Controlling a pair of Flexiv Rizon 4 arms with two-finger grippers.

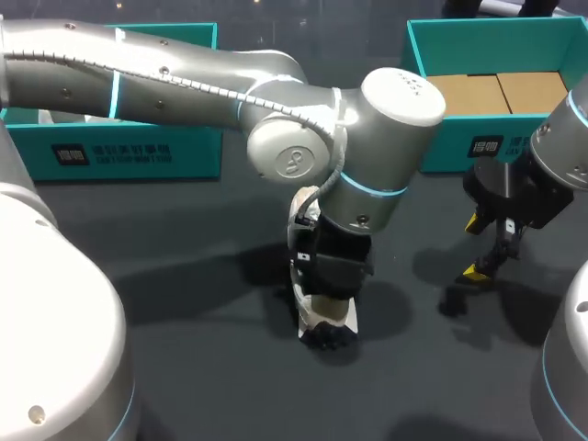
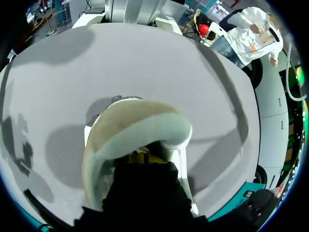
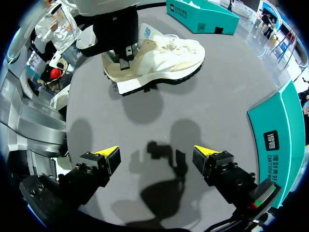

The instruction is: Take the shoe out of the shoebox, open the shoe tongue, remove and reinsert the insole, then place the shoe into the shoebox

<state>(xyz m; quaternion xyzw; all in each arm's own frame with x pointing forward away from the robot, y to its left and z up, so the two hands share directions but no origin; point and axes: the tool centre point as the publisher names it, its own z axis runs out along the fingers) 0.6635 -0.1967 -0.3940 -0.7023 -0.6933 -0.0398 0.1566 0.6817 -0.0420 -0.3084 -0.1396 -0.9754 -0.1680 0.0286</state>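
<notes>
The white sneaker (image 3: 164, 55) stands out of its box near the middle of the worktop (image 1: 184, 349), so removal looks done; tongue, insole work and reboxing probably remain. The left pincer (image 2: 143, 156) sits at its heel, and I cannot tell its grip. The right pincer (image 3: 157, 157) hovers wide, holding nothing. There is one sneaker, and two teal boxes along the far edge: the left shoebox (image 1: 138, 152) and the right shoebox (image 1: 446, 152).

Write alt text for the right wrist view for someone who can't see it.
The right gripper hangs open over the dark table, nothing between its yellow tips. Ahead of it a cream shoe stands on its sole, the left gripper at its heel end; a teal shoebox sits beside the right gripper.
</notes>
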